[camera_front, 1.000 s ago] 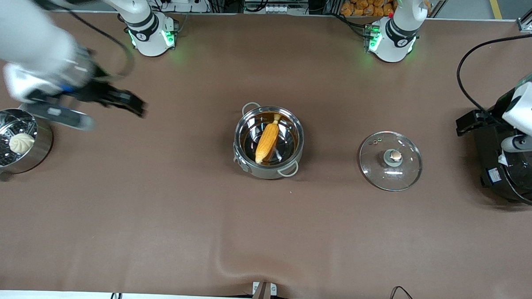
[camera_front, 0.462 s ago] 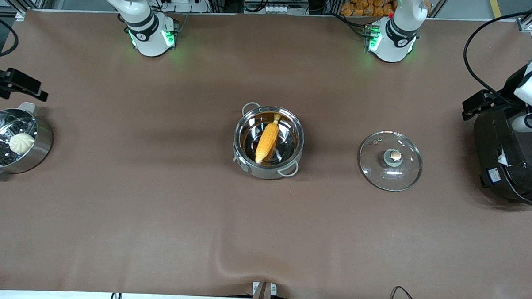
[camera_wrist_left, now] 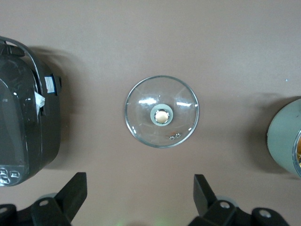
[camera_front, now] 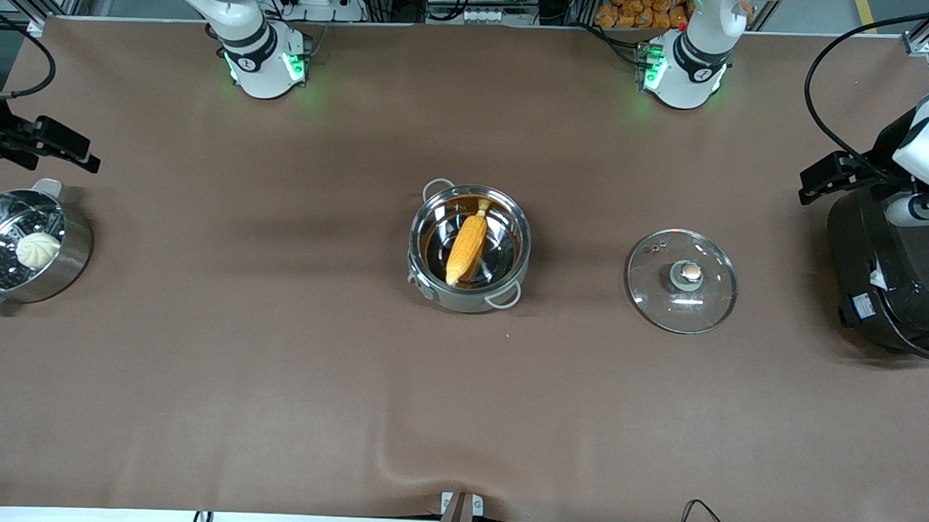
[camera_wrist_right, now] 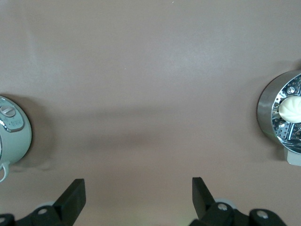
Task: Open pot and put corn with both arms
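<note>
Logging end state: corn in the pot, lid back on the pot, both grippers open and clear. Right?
Not quite. The lid is not on the pot; the front view shows it lying on the table beside the pot, toward the left arm's end. The rest holds: the corn is in the pot, and the left gripper and right gripper are open and clear.

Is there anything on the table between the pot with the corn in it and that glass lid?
Nothing: in the front view only bare brown cloth lies between the pot holding the corn and the glass lid.
</note>
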Motion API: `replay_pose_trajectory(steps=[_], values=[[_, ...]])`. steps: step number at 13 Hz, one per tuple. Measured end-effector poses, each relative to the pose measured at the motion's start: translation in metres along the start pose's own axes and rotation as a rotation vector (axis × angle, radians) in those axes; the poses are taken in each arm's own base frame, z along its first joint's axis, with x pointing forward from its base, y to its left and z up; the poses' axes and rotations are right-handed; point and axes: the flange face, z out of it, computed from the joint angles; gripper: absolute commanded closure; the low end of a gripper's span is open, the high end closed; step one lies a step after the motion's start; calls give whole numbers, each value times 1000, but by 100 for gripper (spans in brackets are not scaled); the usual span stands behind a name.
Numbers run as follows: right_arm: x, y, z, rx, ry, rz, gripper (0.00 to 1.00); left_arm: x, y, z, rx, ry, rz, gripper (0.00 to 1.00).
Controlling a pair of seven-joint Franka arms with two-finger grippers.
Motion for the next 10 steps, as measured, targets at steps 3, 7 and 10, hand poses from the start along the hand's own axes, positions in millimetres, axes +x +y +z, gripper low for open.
replay_pose_trajectory(steps=[3, 7, 10], values=[[-6, 6, 6, 5, -10, 7, 0, -3, 6, -12, -2, 12, 11, 0], [-7, 6, 19, 6, -29, 41, 0, -4, 5, -15, -1, 12, 10, 0], [-8, 4, 17, -2, -26, 46, 0, -3, 1, -14, -1, 10, 3, 0]])
